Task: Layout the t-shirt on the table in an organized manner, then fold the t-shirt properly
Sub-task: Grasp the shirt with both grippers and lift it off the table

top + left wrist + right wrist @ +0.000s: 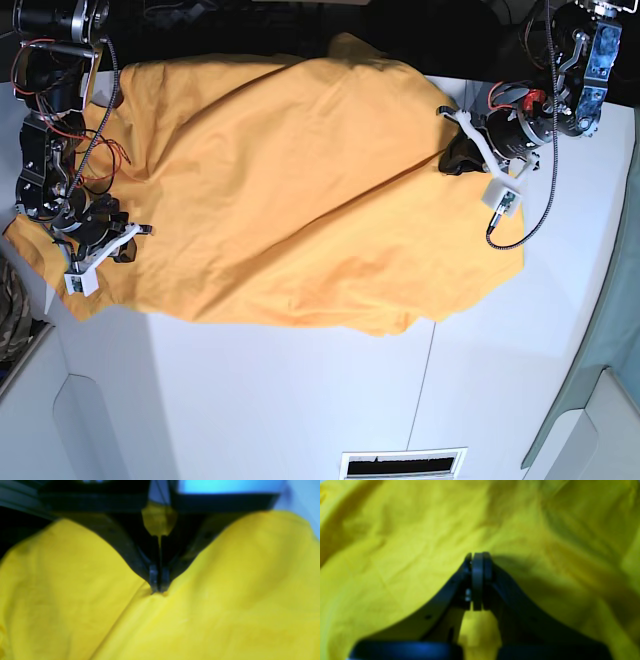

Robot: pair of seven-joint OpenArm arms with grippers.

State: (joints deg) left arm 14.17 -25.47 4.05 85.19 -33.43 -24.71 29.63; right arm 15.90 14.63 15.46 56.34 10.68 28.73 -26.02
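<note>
The orange-yellow t-shirt [290, 180] lies spread and wrinkled over the far part of the white table [300, 400]. My left gripper [452, 160] is at the shirt's right edge. In the left wrist view its jaws [158, 590] are shut, and the t-shirt [225, 592] puckers at the tips and rises on both sides. My right gripper [122, 246] is at the shirt's left edge. In the right wrist view its fingers [477, 555] are pressed together against the t-shirt [407, 542]. I cannot tell whether any cloth is caught there.
A camouflage cloth [10, 310] hangs off the table's left side. A thin dark seam [425, 390] runs across the bare white tabletop in front of the shirt. A vent grille [400, 463] sits at the near edge. Cables hang from both arms.
</note>
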